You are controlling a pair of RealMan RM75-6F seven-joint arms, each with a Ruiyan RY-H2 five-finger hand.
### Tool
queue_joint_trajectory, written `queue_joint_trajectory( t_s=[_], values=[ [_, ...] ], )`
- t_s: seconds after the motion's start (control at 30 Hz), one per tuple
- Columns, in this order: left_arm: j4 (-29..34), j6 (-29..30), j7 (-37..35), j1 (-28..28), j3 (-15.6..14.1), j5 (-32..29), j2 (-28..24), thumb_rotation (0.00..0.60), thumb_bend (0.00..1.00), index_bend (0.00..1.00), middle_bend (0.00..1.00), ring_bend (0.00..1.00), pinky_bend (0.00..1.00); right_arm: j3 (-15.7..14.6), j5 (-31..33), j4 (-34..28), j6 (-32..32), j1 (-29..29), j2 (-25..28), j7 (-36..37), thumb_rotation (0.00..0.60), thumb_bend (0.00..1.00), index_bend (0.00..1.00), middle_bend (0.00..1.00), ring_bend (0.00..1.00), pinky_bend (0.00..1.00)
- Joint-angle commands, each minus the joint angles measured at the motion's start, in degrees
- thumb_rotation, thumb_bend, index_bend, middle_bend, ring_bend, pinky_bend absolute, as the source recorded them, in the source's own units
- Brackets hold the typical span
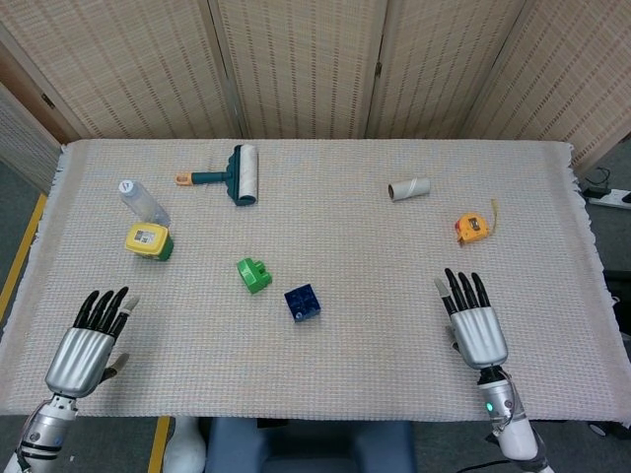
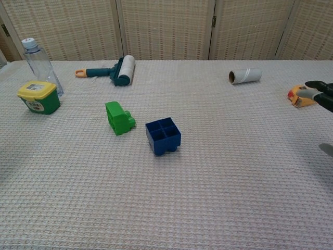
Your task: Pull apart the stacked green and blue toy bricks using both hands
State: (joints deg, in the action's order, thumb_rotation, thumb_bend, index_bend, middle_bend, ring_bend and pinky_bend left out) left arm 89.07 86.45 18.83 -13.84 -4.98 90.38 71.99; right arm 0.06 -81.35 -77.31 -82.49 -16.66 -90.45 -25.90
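A table (image 1: 325,374) covered in a pale woven cloth filled both views, backed by folding wicker screens (image 1: 296,69). The left hand (image 1: 87,345) hovered at about eight o'clock of the table, palm down, fingers straight and spread, holding nothing. The right hand (image 1: 475,325) hovered at about four o'clock in the same flat, spread pose, also empty; in the chest view only its dark fingertips (image 2: 321,88) showed at the right edge. A lint roller (image 1: 235,175) with a teal handle lay at eleven o'clock. A clear plastic bottle (image 1: 143,202) stood at ten o'clock, touching a yellow-lidded green tub (image 1: 148,240) just nearer the robot. The blue toy brick (image 1: 303,302) sat near the centre, its open cells facing up in the chest view. The green toy brick (image 1: 253,274) lay just beside it at its ten o'clock, apart from it. A yellow tape measure (image 1: 471,229) lay at two o'clock, and a small white roll (image 1: 408,187) lay at one o'clock.
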Motion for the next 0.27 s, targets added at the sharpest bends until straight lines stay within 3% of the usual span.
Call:
queue_joint_trajectory(
  t_s=[0.03,0.27],
  values=[
    [0.4,2.1,0.5,2.1,0.8,-0.4,-1.2,0.600,0.28,0.03,0.00,0.00,0.00,0.6,0.7,-1.7,1.7,0.6,0.8,-0.1,0.600,0.37,0.00,0.00,0.00,0.00],
    [0.4,1.4,-1.2,2.6,2.0,-1.1,-1.6,0.600,0.28,0.03,0.00,0.00,0.00,0.4,0.1,-2.3,3.1,0.7,0.9,0.0,0.600,0.37,0.00,0.00,0.00,0.00]
  ],
)
